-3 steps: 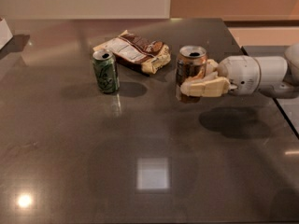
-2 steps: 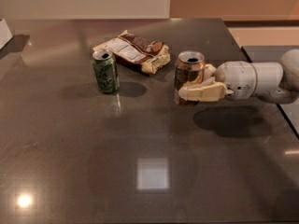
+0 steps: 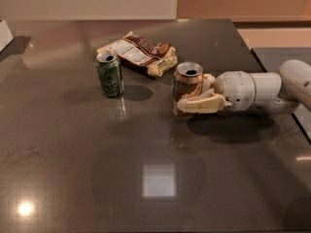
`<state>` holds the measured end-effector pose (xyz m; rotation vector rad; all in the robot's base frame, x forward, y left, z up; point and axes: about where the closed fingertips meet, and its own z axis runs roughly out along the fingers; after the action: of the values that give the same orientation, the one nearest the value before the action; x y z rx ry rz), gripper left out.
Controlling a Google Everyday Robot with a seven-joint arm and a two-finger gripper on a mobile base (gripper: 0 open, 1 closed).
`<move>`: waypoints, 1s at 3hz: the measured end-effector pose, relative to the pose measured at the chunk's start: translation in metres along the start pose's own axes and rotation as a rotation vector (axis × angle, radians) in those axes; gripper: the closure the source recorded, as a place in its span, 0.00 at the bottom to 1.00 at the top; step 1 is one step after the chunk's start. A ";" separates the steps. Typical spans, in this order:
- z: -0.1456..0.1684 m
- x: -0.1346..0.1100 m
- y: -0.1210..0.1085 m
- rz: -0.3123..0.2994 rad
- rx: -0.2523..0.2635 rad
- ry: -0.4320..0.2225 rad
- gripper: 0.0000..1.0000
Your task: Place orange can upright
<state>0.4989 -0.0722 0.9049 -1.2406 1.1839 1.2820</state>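
Against the frame of a second ago, the white cylindrical robot arm (image 3: 257,91) has shifted left and nearer the camera, carrying its load with it; the load now stands close to the crumpled brown-and-white snack bag (image 3: 141,55) and lower in the view. The shiny orange-copper aluminium drink can (image 3: 187,81) is upright, silver top uppermost, opening visible. The pale two-finger gripper (image 3: 192,95) reaches in from the right and pinches the can about its lower half: one finger (image 3: 201,103) crosses the front of the can, the other shows behind its right side. The can's base is still a little above the glossy dark grey tabletop (image 3: 73,154). A green drink can (image 3: 109,74) stands upright to the left, well apart from the gripper.
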 end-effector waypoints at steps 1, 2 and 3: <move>0.007 0.010 0.000 0.000 -0.008 0.007 0.82; 0.011 0.021 -0.001 0.008 -0.011 0.020 0.57; 0.012 0.027 -0.002 0.008 -0.012 0.030 0.35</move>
<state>0.4992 -0.0595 0.8782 -1.2690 1.2057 1.2820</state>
